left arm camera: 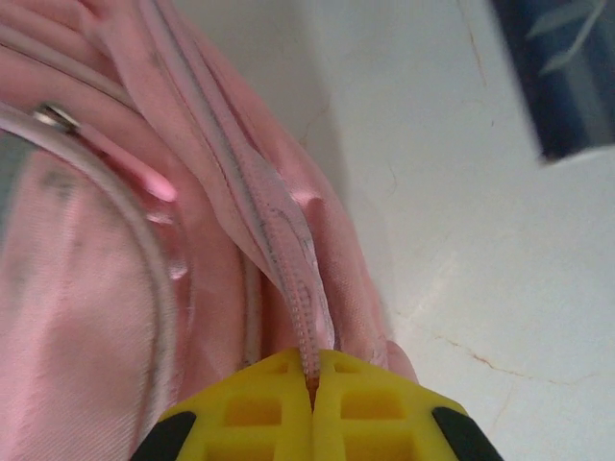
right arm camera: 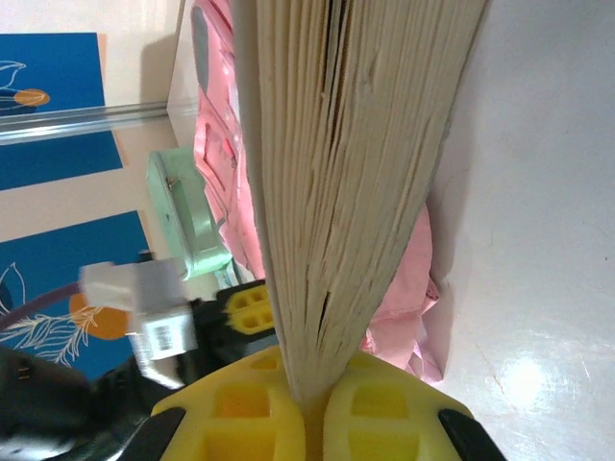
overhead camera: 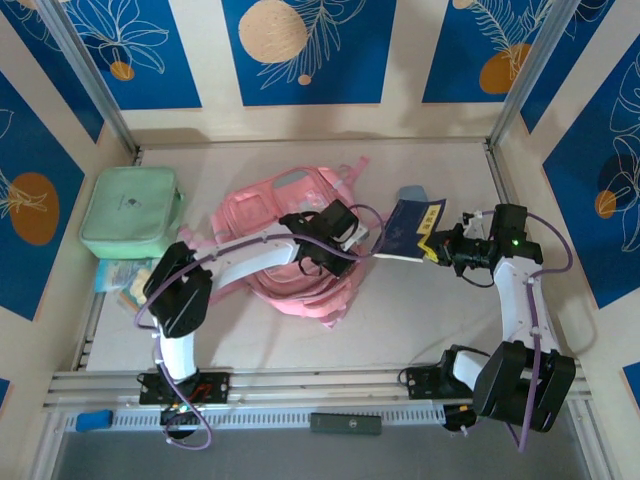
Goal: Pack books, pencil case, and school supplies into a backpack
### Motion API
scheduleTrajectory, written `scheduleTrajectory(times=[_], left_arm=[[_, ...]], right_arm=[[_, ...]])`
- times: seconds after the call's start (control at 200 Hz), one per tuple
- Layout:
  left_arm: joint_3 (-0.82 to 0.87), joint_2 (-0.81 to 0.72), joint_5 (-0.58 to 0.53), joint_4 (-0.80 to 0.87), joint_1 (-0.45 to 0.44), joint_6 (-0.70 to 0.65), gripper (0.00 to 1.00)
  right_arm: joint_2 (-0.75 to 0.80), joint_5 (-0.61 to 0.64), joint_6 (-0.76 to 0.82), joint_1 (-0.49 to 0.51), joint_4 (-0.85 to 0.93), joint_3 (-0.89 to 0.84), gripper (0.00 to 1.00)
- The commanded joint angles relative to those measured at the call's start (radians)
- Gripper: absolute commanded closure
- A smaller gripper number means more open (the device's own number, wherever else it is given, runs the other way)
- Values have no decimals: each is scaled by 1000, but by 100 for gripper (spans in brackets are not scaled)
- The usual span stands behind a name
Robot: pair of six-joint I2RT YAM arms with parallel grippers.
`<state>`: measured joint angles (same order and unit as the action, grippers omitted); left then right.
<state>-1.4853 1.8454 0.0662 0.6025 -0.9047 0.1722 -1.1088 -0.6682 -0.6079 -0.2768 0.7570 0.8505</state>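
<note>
The pink backpack [overhead camera: 280, 225] lies slumped left of the table's middle. My left gripper [overhead camera: 345, 238] is at its right edge, shut on the zipper edge [left arm camera: 288, 259] of the backpack [left arm camera: 86, 288]; the yellow pads [left arm camera: 259, 403] pinch the zipper teeth. My right gripper [overhead camera: 440, 248] is shut on a dark navy book [overhead camera: 408, 232] with a yellow label, held off the table just right of the backpack. In the right wrist view the book's page edges [right arm camera: 346, 163] rise from my gripper [right arm camera: 309, 392], with the backpack [right arm camera: 408, 288] behind. A grey-blue end, likely the pencil case [overhead camera: 412, 192], pokes out behind the book.
A mint green square bag [overhead camera: 130, 210] lies at the left, with a pale blue packet [overhead camera: 120, 275] in front of it. Patterned walls close in the back and both sides. A small blue block [overhead camera: 95, 420] and a dark bar [overhead camera: 345, 423] rest on the front rail.
</note>
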Motion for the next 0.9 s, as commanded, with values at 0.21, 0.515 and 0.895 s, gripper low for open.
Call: scheduleTrajectory(times=[0.21, 0.515, 0.895], left_arm=[[-215, -176, -163, 33, 76, -57, 100], [-350, -163, -158, 59, 93, -108, 100], [-323, -207, -182, 60, 95, -93, 100]], right_arm=[[25, -98, -44, 175, -7, -3, 100], [-173, -74, -169, 526, -338, -5, 100], [-728, 49, -27, 664, -383, 362, 86]])
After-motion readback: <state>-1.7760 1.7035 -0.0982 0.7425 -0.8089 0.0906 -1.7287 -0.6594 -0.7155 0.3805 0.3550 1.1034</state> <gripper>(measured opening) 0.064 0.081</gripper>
